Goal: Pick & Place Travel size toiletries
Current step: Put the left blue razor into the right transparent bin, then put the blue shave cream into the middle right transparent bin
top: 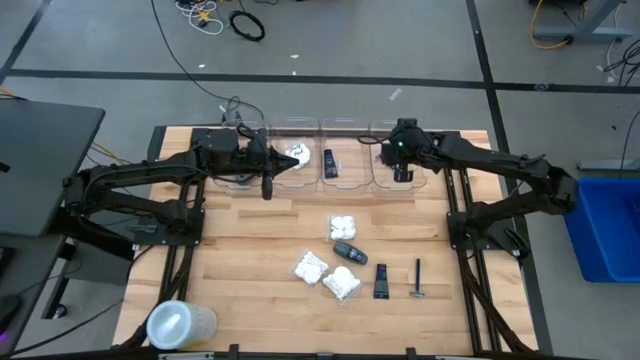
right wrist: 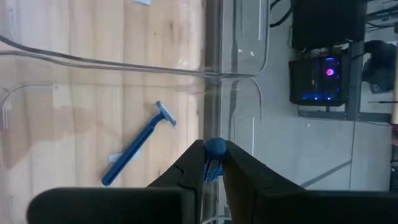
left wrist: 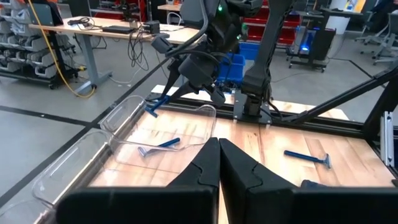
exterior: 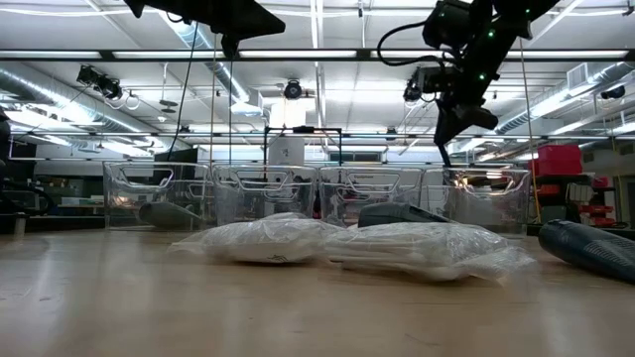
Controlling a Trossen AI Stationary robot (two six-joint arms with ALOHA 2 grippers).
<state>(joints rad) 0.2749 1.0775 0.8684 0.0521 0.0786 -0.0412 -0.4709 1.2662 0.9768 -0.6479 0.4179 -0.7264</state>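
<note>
Two grippers hang above the clear bins [top: 345, 168] at the table's far edge: the right gripper [right wrist: 213, 163] pinches a blue razor [right wrist: 214, 155] over the end bin, the left gripper [left wrist: 218, 144] empty, fingers together.

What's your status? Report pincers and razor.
Right pincer shut on blue razor above far-right bin. Left pincer shut, empty. Second razor already in bin.

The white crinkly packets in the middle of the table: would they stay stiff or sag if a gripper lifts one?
The white crinkly packets look soft: their wrap lies bulged and wrinkled in the low view, so one would probably sag. They seem light for their size. The glossy film may be slippery.
</note>
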